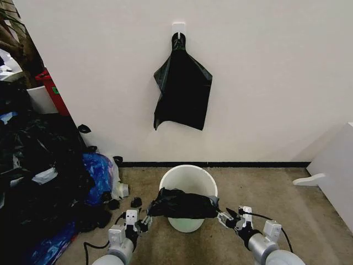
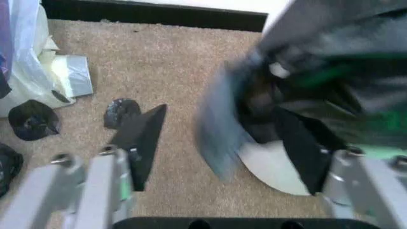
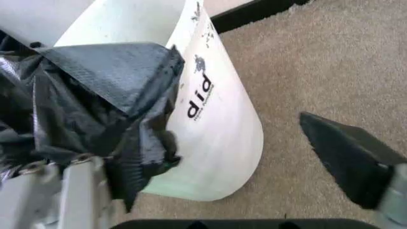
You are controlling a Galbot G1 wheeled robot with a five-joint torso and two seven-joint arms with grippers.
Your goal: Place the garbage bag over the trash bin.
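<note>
The trash bin (image 1: 187,179) is a white bucket standing on the carpet near the wall. The black garbage bag (image 1: 182,203) lies bunched across its front rim. My left gripper (image 1: 144,222) is open just beside the bag's left end. In the left wrist view the left gripper (image 2: 226,148) stands wide apart, with the blurred garbage bag (image 2: 279,95) and the trash bin (image 2: 273,167) ahead of it. My right gripper (image 1: 229,216) is open at the bag's right end. In the right wrist view the garbage bag (image 3: 95,100) drapes over the trash bin (image 3: 216,114) beside one finger of the right gripper (image 3: 216,176).
A flat black bag hangs from a white hook on the wall. A heap of stuffed black sacks (image 1: 33,165), a blue bag (image 1: 99,174) and a red container (image 1: 52,88) crowd the left. Black scraps (image 1: 136,202) lie on the floor. A white panel (image 1: 336,165) stands at the right.
</note>
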